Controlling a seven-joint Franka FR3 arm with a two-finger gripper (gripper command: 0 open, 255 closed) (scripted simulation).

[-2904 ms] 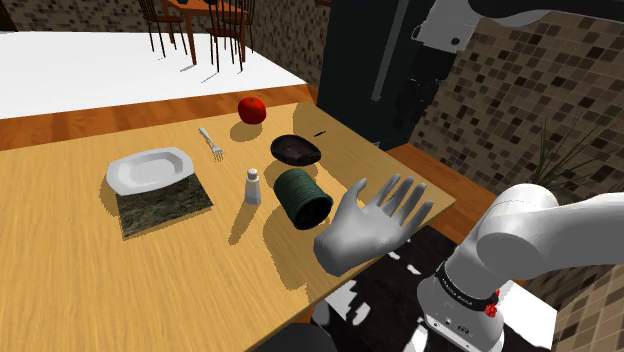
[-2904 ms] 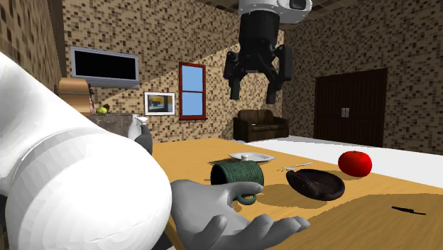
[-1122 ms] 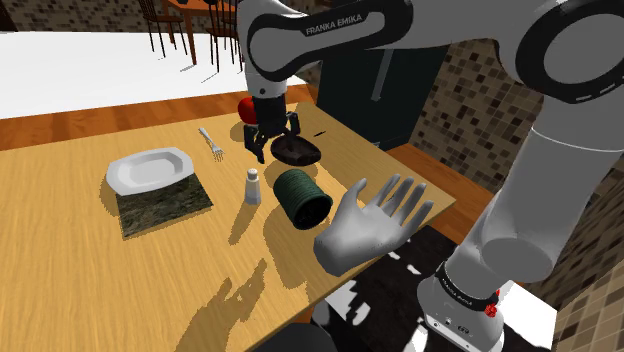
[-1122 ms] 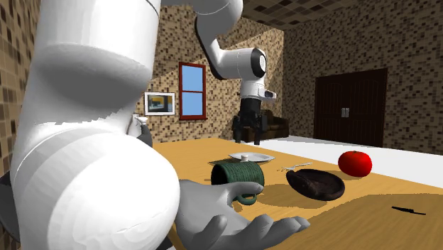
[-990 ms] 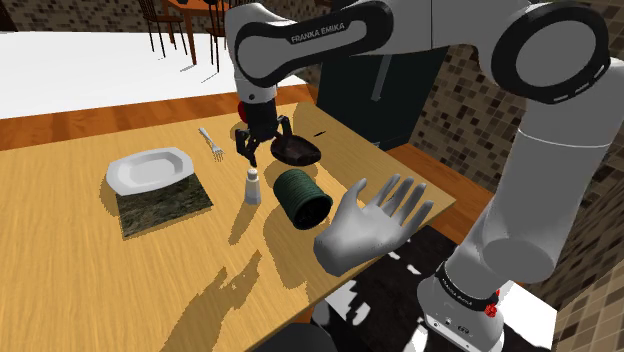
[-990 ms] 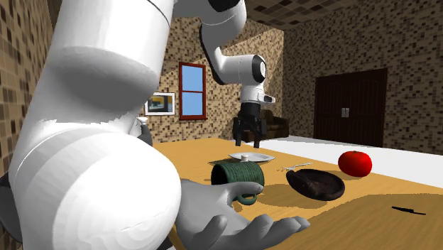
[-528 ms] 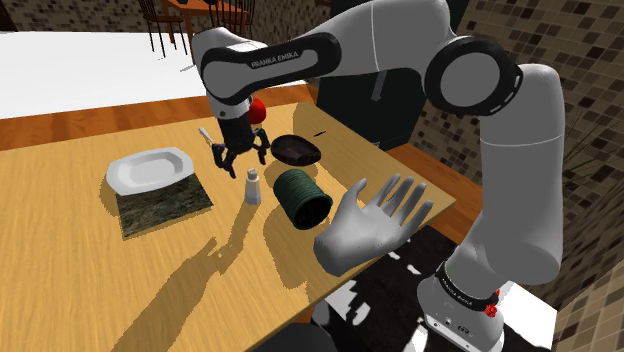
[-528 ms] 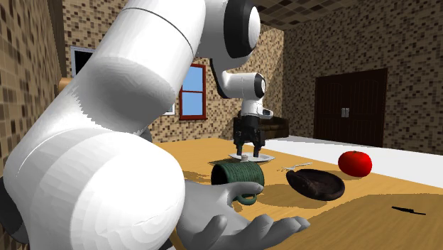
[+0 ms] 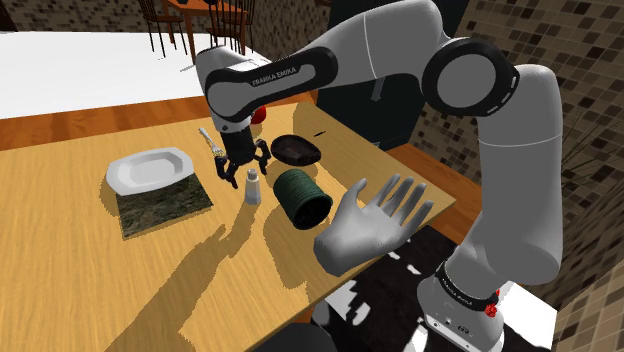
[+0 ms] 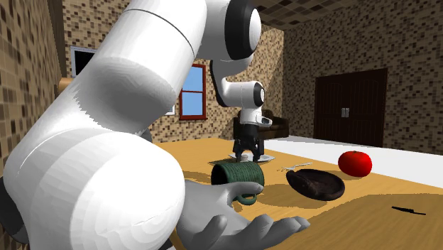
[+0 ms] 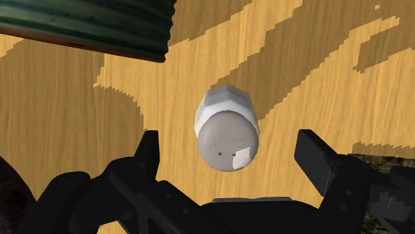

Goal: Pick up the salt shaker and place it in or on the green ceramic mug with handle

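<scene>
The salt shaker [image 11: 226,129] stands upright just beside the mug [image 9: 302,196], straight below the end effector [image 11: 230,145], whose spread fingers [image 11: 150,151] flank its cap without touching.

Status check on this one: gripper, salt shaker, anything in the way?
Gripper open over salt shaker, no contact. Shaker upright on table. Green mug lies on its side close beside it.
</scene>
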